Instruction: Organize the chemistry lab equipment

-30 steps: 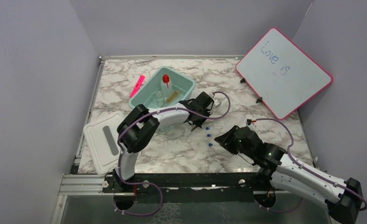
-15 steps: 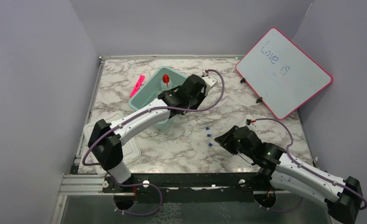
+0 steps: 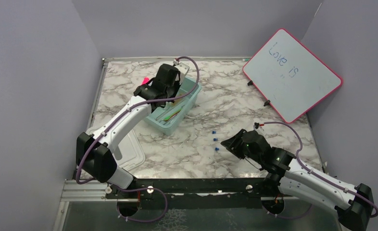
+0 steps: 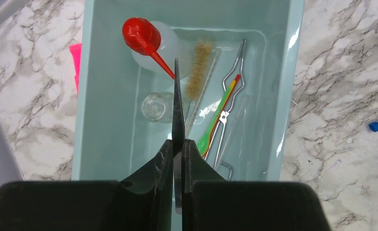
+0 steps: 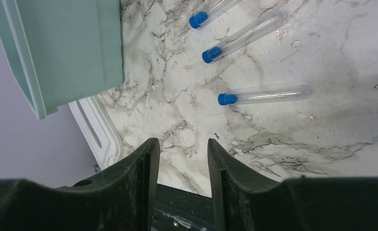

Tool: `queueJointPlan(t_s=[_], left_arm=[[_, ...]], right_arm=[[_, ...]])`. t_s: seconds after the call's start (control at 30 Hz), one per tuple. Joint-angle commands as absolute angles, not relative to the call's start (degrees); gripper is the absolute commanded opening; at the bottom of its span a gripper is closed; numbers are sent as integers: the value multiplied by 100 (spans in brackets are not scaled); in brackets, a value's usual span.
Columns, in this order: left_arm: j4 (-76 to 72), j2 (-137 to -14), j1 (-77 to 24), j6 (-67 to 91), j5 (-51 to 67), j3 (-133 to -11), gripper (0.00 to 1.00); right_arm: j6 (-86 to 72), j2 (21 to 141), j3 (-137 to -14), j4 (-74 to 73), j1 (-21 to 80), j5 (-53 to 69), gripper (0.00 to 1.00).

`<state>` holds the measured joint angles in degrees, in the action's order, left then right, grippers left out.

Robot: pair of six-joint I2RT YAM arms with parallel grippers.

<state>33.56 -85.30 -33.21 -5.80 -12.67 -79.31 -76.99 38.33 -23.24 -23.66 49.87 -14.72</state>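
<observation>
Left jaws: pressed together on a thin dark strip point(image 4: 176, 96), seen edge-on (what it is, I cannot tell). They hang over the teal bin point(image 4: 283, 96) at the back left of the marble worktop point(image 3: 225, 96).

In the bin:
- red-capped white squeeze bottle, far end
- tan-bristled wire brush point(image 4: 199, 70), just beside it
- small clear glass vessel point(image 4: 154, 107), near the left wall
- metal tongs point(image 4: 238, 60) and green-handled tool point(image 4: 211, 132), lying lengthwise and touching

Right jaws: spread, nothing between them, low over the worktop's near right part. Three blue-capped tubes point(image 5: 264, 95) lie on the marble just beyond the fingertips, apart from one another and outside the bin.

Pink marker point(image 4: 75, 57): on the worktop beside the bin's left wall.
White lid point(image 5: 98, 137): flat at the near left.
</observation>
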Motion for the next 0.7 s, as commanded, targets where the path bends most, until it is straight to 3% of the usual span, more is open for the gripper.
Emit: queueJointPlan(t_s=[0.0, 0.5, 0.67], left_arm=[[3507, -8596, -3168, -765, -650, -7767, 9], [3553, -10049, -2681, -335, 860, -7961, 12], [3554, -9988, -2681, -245, 763, -7986, 26]], right_arm=[[-7675, 3709, -2373, -2396, 4975, -1652, 46], [-7575, 3422, -2176, -2356, 4970, -1828, 47], [-7438, 3534, -2303, -2540, 4973, -1994, 47]])
